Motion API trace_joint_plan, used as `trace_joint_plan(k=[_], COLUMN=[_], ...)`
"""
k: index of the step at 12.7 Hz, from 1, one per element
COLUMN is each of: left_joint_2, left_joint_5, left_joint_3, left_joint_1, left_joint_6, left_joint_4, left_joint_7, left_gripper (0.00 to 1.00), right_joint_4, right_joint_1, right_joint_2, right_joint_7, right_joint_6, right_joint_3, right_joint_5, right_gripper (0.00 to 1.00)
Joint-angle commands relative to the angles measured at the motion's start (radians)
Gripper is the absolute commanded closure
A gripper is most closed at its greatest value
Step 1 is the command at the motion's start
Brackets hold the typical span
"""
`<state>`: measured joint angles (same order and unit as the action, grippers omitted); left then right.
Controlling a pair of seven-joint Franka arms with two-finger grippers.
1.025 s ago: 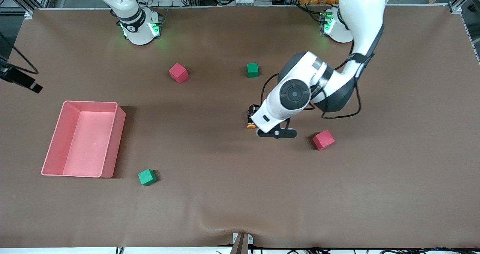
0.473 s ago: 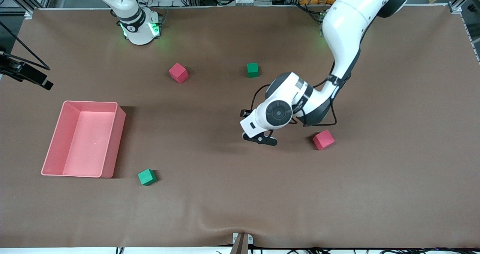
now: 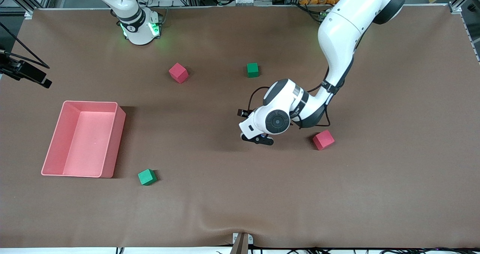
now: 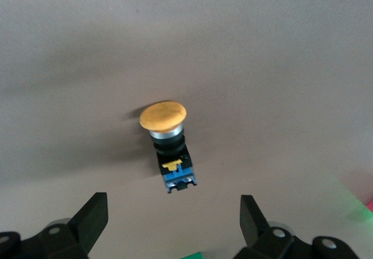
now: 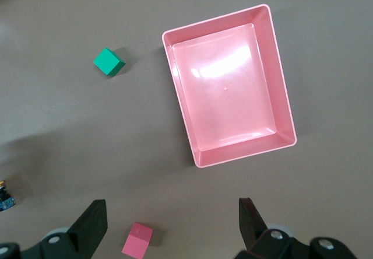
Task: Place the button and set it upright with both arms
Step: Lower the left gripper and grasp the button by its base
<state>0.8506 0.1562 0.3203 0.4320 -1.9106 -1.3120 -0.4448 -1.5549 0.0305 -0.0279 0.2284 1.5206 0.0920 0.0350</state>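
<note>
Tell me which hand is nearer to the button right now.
Left. The left hand hangs open right over the button, which lies on its side on the table. The right hand waits open, high up behind the pink bin.

Even overhead light, soft shadows beside the bin (image 3: 120, 122); glare on its floor; button (image 4: 168, 142) slightly blurred.

Bare brown table (image 4: 280, 49) surrounds the button (image 4: 168, 145) lying on its side; nothing touches it. The left gripper (image 4: 169, 227) hangs over it, fingers spread wide of its body. The nearest obstacle, a green cube, sits well apart behind the button.
</note>
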Motion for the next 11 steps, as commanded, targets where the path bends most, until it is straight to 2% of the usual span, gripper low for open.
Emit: trace_joint_plan(k=[1, 6, 10, 11], left_joint_2=[0.037, 0.07, 0.087, 0.087], left_joint_5=[0.011, 0.009, 0.008, 0.008], left_joint_3=[-0.01, -0.018, -0.033, -0.046], left_joint_1=[0.017, 0.024, 0.051, 0.062], left_joint_6=[0.001, -0.019, -0.022, -0.022], left_joint_4=[0.017, 0.019, 0.02, 0.02], left_joint_7=[-0.049, -0.063, -0.106, -0.107], left_gripper=[0.0, 0.01, 0.07, 0.11], right_joint_4=[0.004, 0.004, 0.004, 0.004], right_joint_1=[0.002, 0.0, 0.0, 0.0], right_joint_2=[-0.014, -0.014, -0.014, -0.014], right_joint_7=[-0.011, -0.011, -0.011, -0.011], right_joint_6=[-0.026, -0.028, -0.03, -0.03], right_joint_3=[0.0, -0.001, -0.002, -0.002], right_joint_5=[-0.026, -0.027, -0.029, -0.029], right_gripper=[0.0, 0.0, 0.0, 0.0])
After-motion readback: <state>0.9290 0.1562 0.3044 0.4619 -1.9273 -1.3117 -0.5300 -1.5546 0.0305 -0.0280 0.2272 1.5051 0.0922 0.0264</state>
